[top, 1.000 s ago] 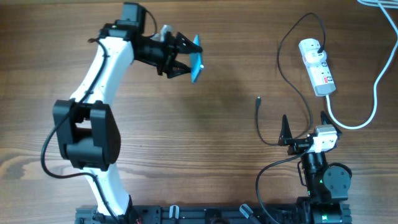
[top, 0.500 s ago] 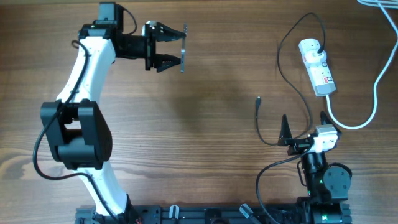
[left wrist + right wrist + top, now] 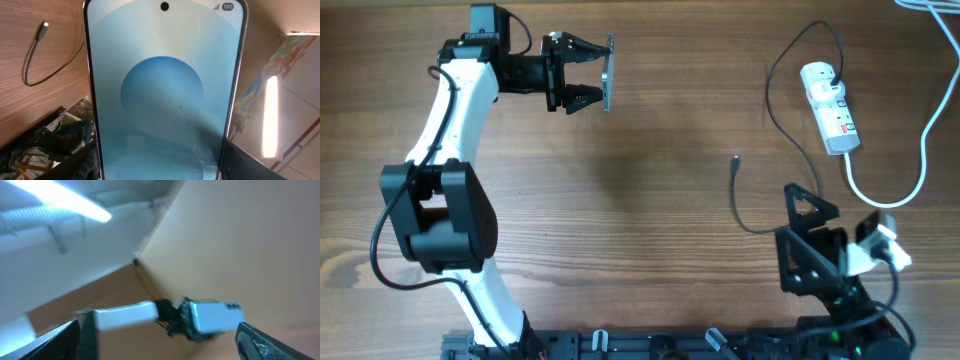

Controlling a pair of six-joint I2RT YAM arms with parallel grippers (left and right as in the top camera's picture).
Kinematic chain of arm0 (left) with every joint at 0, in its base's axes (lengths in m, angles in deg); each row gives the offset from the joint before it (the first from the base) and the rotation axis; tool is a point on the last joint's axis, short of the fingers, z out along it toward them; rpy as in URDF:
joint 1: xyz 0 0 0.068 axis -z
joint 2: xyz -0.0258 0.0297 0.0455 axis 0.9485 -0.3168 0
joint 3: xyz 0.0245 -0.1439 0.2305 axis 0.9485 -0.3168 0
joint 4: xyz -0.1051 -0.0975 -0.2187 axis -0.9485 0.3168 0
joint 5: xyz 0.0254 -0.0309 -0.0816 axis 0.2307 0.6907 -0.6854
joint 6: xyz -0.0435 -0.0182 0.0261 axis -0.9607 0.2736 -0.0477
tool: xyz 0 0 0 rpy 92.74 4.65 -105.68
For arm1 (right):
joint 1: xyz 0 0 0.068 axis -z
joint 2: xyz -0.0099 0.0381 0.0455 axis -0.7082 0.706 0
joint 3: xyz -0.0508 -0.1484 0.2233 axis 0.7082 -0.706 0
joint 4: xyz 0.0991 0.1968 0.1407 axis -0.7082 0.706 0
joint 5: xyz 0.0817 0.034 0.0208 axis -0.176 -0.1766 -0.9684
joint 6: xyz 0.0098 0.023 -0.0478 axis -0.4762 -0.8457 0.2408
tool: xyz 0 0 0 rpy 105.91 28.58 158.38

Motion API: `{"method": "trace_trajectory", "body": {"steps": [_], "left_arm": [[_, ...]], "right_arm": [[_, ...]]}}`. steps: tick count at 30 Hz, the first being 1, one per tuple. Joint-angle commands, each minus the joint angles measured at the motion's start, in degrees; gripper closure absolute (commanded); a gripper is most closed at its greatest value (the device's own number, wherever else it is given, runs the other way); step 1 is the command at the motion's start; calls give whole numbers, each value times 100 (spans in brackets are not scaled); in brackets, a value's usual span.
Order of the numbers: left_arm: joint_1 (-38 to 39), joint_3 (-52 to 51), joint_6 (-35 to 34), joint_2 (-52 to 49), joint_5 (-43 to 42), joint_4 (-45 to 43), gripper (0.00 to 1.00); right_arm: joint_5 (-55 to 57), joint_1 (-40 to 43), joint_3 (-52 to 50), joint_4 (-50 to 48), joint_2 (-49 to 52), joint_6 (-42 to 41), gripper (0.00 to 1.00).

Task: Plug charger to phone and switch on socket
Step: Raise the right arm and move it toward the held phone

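Observation:
My left gripper (image 3: 594, 72) is shut on the phone (image 3: 609, 85) and holds it edge-on above the table's far left. In the left wrist view the phone's turquoise screen (image 3: 162, 95) fills the middle of the frame. The charger's black plug tip (image 3: 735, 160) lies on the table, also visible in the left wrist view (image 3: 45, 25). Its thin cable (image 3: 772, 100) loops up to a white adapter (image 3: 820, 74) on the socket (image 3: 833, 122). My right gripper (image 3: 808, 205) is open and empty near the cable's lower loop. The right wrist view is blurred and shows the phone (image 3: 215, 317) far off.
The socket's thick white cord (image 3: 920, 150) curves along the right edge. The black arm bases (image 3: 650, 345) line the front edge. The right arm body (image 3: 820, 265) stands at front right.
My left arm has carried the phone left and up and turned it edge-on. My right arm has swung its wrist round and lifted its open gripper.

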Motion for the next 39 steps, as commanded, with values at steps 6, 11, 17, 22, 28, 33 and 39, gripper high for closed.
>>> {"method": "trace_trajectory", "body": {"steps": [6, 11, 17, 22, 28, 33, 39], "left_arm": [[-9, 17, -13, 243, 223, 4, 34], [17, 17, -17, 243, 391, 4, 34], [26, 17, -313, 243, 385, 4, 34], [26, 17, -944, 243, 382, 4, 34], [26, 17, -1217, 243, 382, 2, 33], [26, 17, -1215, 243, 382, 4, 33], [26, 17, -1211, 243, 382, 4, 33]], "right_arm": [[-699, -11, 3460, 3287, 1368, 2435, 0], [-857, -11, 5810, 6247, 3069, 4382, 0], [-273, -13, 7866, 8848, 4876, 5438, 0], [293, -146, 8557, 9814, 5772, 5665, 0], [1792, -1005, 8568, 9958, 6205, 5289, 0], [3185, -2181, 8568, 9720, 6255, 4913, 0], [3724, -3464, 8568, 9184, 6474, 4463, 0]]}}
